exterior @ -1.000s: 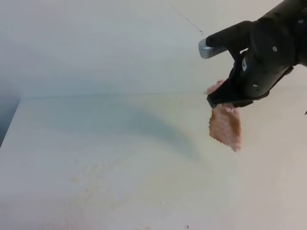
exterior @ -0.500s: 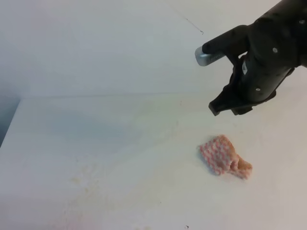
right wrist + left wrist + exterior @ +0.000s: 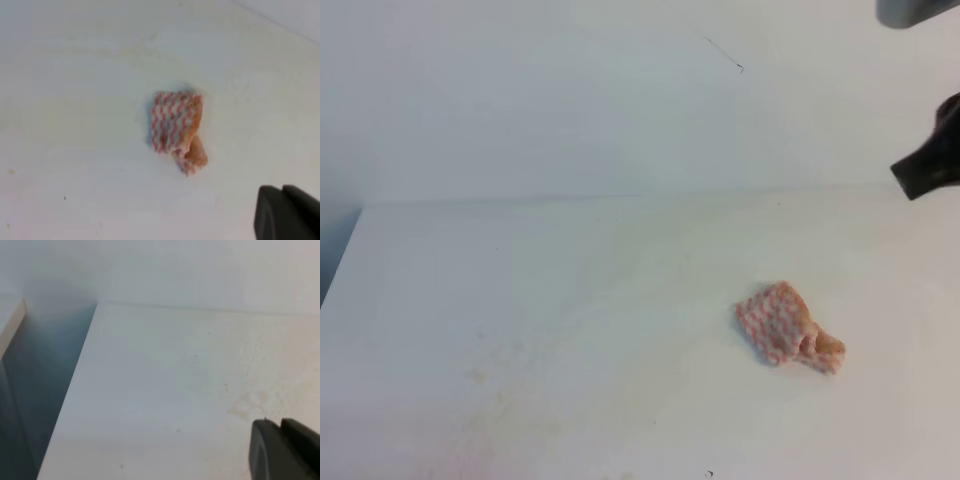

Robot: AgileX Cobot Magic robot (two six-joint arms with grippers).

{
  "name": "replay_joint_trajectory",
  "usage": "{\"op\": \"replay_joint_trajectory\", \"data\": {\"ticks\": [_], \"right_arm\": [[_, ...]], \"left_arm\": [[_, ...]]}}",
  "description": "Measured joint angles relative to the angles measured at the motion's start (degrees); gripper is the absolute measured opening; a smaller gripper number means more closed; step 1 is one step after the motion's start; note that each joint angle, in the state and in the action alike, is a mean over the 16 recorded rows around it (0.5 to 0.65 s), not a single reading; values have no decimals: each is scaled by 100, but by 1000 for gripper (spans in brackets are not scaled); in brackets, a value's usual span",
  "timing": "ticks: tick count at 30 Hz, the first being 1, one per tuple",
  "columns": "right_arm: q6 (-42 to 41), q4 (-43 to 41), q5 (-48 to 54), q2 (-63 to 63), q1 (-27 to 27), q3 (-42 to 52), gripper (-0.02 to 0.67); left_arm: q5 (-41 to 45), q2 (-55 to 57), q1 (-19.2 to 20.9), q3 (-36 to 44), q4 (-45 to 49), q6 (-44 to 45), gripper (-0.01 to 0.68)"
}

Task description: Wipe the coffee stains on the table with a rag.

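The rag [image 3: 788, 326], red-and-white patterned with an orange-brown soiled edge, lies crumpled on the white table [image 3: 570, 290] right of centre, with nothing touching it. The right wrist view looks down on the same rag [image 3: 175, 131]. My right gripper [image 3: 927, 172] hangs high at the frame's right edge, far from the rag; its fingers [image 3: 281, 190] are shut and empty. Faint tan coffee stains [image 3: 492, 376] speckle the table's front left. In the left wrist view a pale tan stain [image 3: 248, 405] lies just ahead of my left gripper [image 3: 281, 423], which is shut and empty.
The table's left edge [image 3: 82, 375] drops into a dark gap beside a wall. A white wall [image 3: 570, 100] rises behind the table's far edge. A grey part of the right arm [image 3: 917, 10] pokes in at the top right corner.
The right gripper let go of the rag, which dropped to the table and now lies still. The right arm then rose and pulled away to the right, and its jaws shut.
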Motion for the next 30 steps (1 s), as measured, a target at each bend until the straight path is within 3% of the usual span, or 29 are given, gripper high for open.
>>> {"op": "replay_joint_trajectory", "data": {"ticks": [18,30], "right_arm": [[772,-505,-1896,-4092,0,3903,-2],[804,-948,-2438,-5083,0,5547,-2]], "left_arm": [[36,0,0,0,0,-1,-3],[56,0,0,-11,0,-2,-3]]}}
